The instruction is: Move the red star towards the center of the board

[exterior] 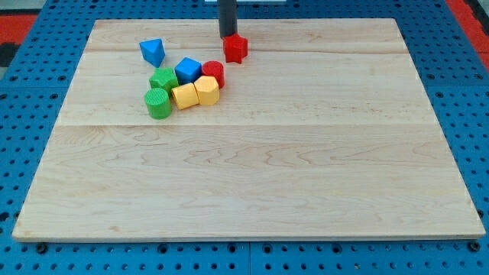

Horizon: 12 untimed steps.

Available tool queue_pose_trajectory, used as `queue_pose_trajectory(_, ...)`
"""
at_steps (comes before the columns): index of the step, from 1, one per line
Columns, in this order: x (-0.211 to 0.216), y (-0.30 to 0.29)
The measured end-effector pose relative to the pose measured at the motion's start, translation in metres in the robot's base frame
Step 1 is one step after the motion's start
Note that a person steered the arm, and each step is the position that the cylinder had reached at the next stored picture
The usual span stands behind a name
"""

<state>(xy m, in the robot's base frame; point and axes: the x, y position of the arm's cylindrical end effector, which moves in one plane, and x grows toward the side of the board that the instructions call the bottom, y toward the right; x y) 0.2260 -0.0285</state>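
Note:
The red star lies near the view's top edge of the wooden board, a little left of the middle. My tip is right behind it, at its upper left side, touching or nearly touching it. The dark rod rises out of the view's top.
A cluster sits lower left of the star: a blue cube, a red cylinder, a green block, a green cylinder, and two yellow blocks, one beside the other. A blue triangular block lies apart, upper left.

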Motion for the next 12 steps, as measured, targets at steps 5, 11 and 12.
queue_pose_trajectory(5,-0.032,-0.010)
queue_pose_trajectory(11,0.070,0.034)
queue_pose_trajectory(12,0.093,0.053)
